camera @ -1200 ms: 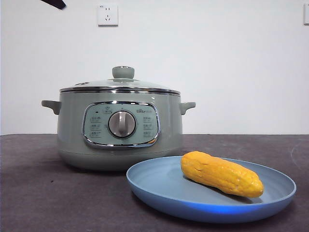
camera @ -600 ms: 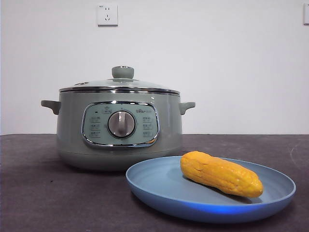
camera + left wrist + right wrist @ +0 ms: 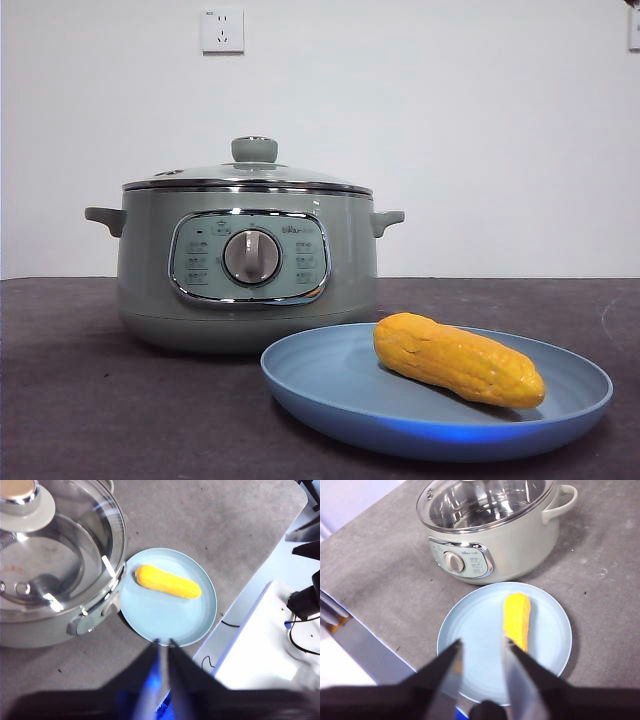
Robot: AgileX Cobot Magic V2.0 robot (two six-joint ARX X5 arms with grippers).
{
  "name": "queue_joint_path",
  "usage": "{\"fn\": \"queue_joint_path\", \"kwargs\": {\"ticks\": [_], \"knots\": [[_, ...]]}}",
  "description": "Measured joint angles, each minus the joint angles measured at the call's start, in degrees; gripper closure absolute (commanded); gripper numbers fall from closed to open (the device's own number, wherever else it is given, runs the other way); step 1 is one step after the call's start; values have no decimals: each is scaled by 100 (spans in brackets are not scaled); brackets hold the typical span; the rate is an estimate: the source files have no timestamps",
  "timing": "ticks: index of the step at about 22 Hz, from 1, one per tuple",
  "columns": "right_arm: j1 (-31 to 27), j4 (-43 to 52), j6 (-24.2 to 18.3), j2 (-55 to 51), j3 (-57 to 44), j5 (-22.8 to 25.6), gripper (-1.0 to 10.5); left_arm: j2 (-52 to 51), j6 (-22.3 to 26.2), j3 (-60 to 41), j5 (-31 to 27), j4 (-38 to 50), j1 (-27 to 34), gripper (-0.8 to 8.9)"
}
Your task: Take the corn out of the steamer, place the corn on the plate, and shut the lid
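Steamer (image 3: 248, 270): left, lid (image 3: 248, 172) seated on it.
Plate (image 3: 330, 385): right, nearer, just beside the steamer.
Corn (image 3: 458, 359): lying on the plate, long axis running far-left to near-right; which end tapers is unclear.
Left gripper (image 3: 163, 642): raised, jaws nearly closed, empty.
Right gripper (image 3: 481, 644): raised clear of the plate, jaws apart, empty.

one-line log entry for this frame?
corn: lying on plate | lid: seated on steamer | left gripper: nearly shut, raised clear of plate | right gripper: partly open, raised clear of plate | neither holds anything
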Motion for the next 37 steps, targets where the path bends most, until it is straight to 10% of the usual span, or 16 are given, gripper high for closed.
{"fn": "queue_joint_path", "kwargs": {"ticks": [20,30,37], "knots": [[0,-2,0,0,0,15,945,0,4,0,-26,79,0,819],[0,0,0,0,0,15,946,-46,201,2,-1510,424,66,817],[-2,-2,0,0,0,15,945,-767,564,0,-1716,2511,787,817]]}}
